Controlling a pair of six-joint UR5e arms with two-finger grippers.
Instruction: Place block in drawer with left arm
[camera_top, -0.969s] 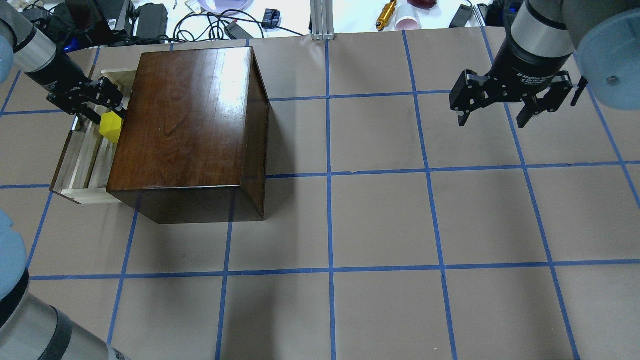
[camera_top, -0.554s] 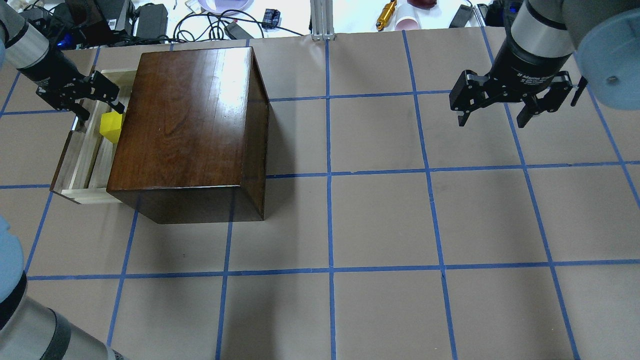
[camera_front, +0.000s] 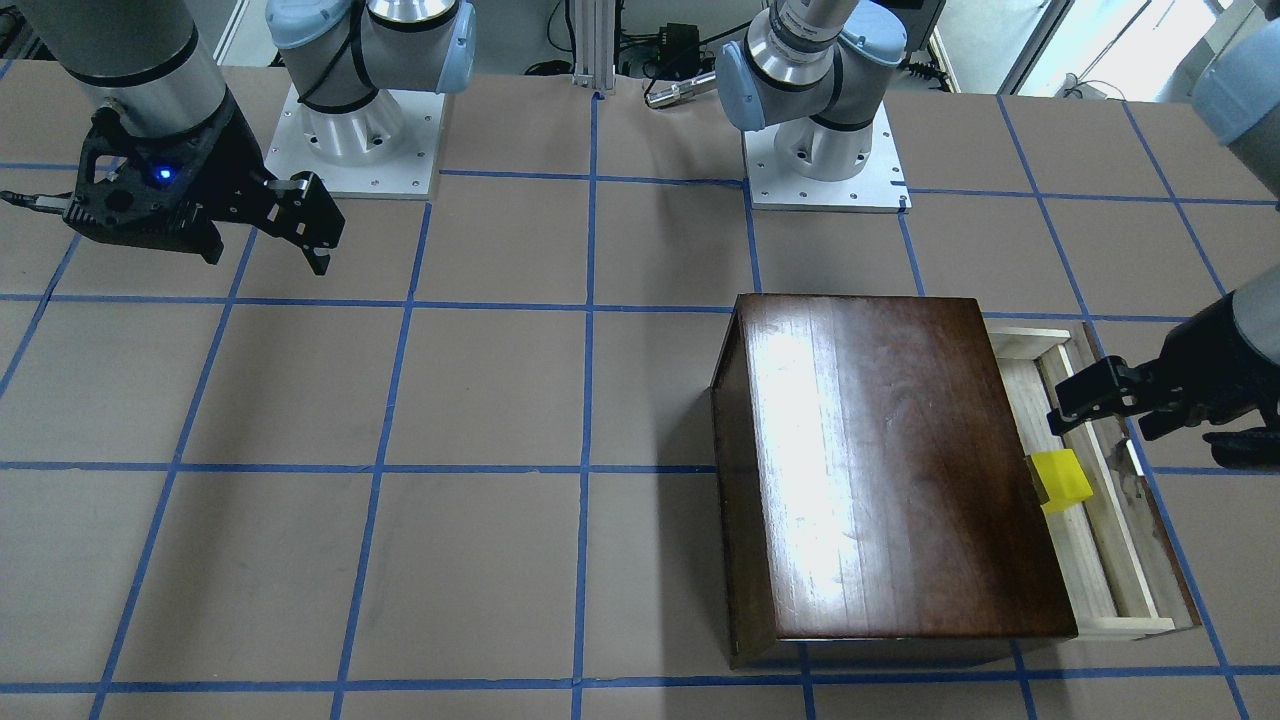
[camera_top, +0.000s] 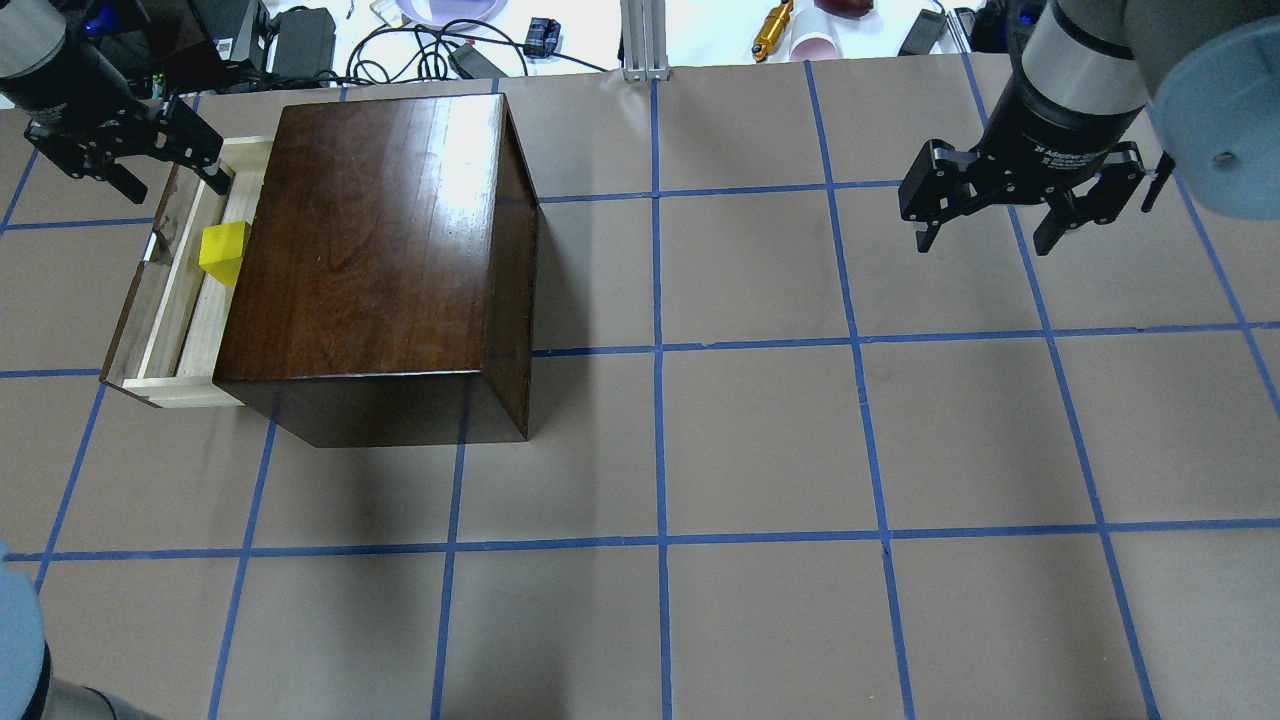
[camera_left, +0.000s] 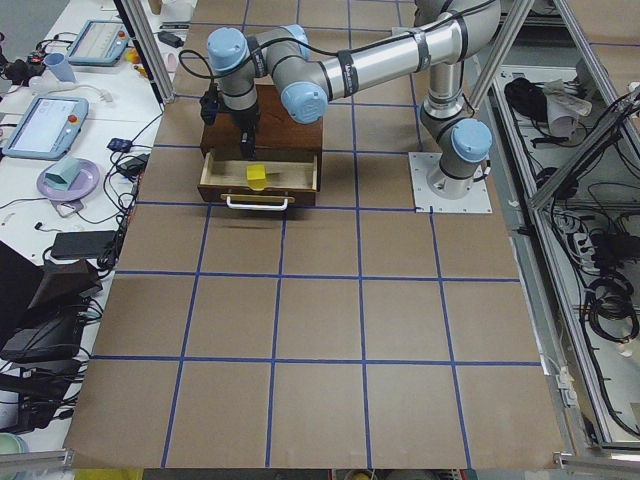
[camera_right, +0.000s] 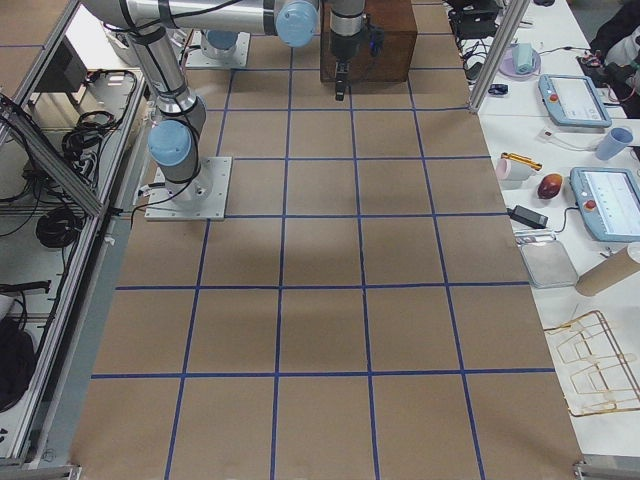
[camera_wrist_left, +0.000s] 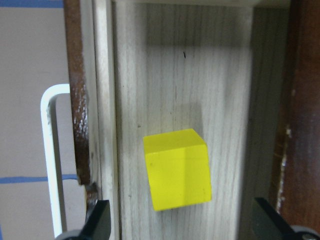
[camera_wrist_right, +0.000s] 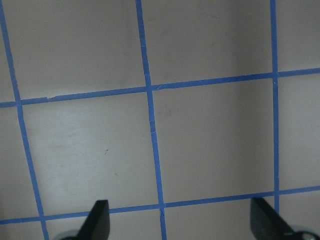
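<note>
Near the table's far left corner the wooden box (camera_top: 380, 260) covers most of the drawer (camera_top: 170, 320), leaving a narrow strip open from above, where the block (camera_top: 224, 252) sits and the spread left gripper (camera_top: 178, 188) hangs over its far end.

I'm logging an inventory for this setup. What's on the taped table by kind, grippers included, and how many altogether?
block: 1, yellow, lying in the drawer
drawer: 1, pulled out
wooden box: 1, dark brown
grippers: 2, the left gripper and the right gripper, both open and empty
Total: 5
</note>
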